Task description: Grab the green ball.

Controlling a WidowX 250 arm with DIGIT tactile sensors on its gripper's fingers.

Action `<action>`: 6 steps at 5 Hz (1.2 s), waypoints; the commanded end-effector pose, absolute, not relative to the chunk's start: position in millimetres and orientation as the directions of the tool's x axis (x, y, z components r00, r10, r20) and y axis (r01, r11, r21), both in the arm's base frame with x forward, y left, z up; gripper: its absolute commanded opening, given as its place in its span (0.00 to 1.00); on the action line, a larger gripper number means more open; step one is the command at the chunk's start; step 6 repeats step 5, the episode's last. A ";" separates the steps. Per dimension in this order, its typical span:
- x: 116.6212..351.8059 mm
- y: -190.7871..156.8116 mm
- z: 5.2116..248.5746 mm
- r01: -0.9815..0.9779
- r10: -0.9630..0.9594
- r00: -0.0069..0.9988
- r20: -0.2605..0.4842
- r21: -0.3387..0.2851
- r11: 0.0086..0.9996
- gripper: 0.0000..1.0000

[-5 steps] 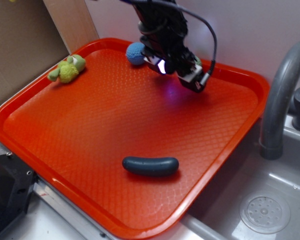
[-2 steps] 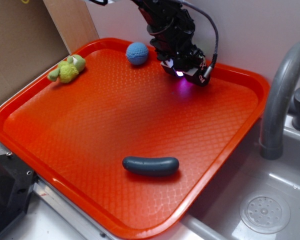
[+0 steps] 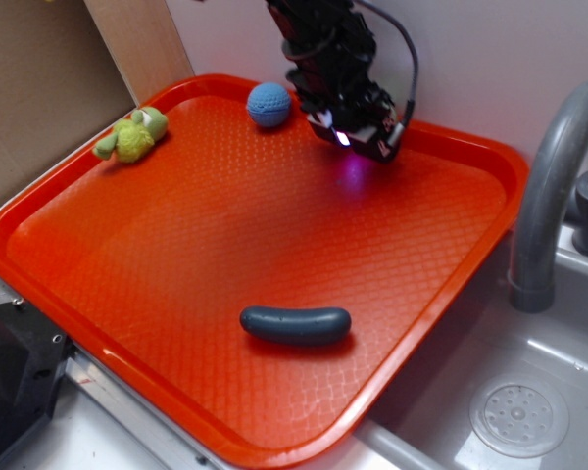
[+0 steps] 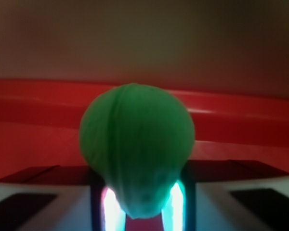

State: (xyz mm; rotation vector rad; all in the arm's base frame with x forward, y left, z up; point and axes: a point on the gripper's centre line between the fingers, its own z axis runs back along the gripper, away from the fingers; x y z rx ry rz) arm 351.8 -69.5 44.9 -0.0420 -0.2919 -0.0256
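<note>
Green ball in the hand, not yet lifted off the tray.
We find the hand [image 3: 358, 132] closed on the green ball [image 4: 137, 144], still low near the red tray's [image 3: 98, 323] far edge; the grab looks complete.

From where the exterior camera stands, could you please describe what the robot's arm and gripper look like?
The arm is black and blocky, with a dark cable looping down its right side. The gripper end carries a pale panel and a small glowing light casting a purple tint on the tray.

Pale wall [image 3: 490, 59], steel sink [image 3: 529, 392]
</note>
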 end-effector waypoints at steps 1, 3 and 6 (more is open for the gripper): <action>273.6 -12.3 141.4 -0.143 0.137 0.970 0.200 0.017 0.990 0.00; 177.9 -6.3 189.1 -0.117 0.107 0.984 0.139 0.064 0.991 0.00; 166.0 -9.9 169.9 -0.122 0.104 0.985 0.140 0.119 0.985 0.00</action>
